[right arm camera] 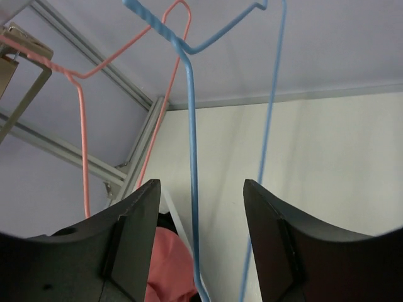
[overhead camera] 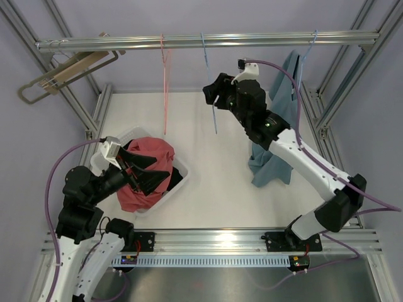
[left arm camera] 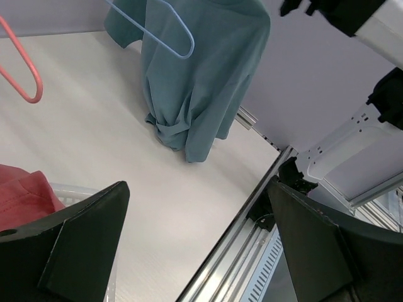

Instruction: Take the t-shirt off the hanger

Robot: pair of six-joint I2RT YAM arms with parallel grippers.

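Risking hooking the bare blue hanger [right arm camera: 192,157] at 12 o'clock inside the parted right tool [right arm camera: 201,189] (left tool [left arm camera: 196,195] wide, empty).

I log, off-task | rail [overhead camera: 126,43]: runs across the back | pink hanger [overhead camera: 165,94]: hangs bare from it | wooden hanger [overhead camera: 72,68]: tilted at its left end | white basket [overhead camera: 182,171]: on my table [overhead camera: 214,182], red garment [overhead camera: 154,148] heaped inside

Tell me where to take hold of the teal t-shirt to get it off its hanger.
Pinch the bunched folds low on the teal t-shirt, right tool coming from the table on its left. The cloth hangs limp and gathers thick there; frame posts crowd its right.
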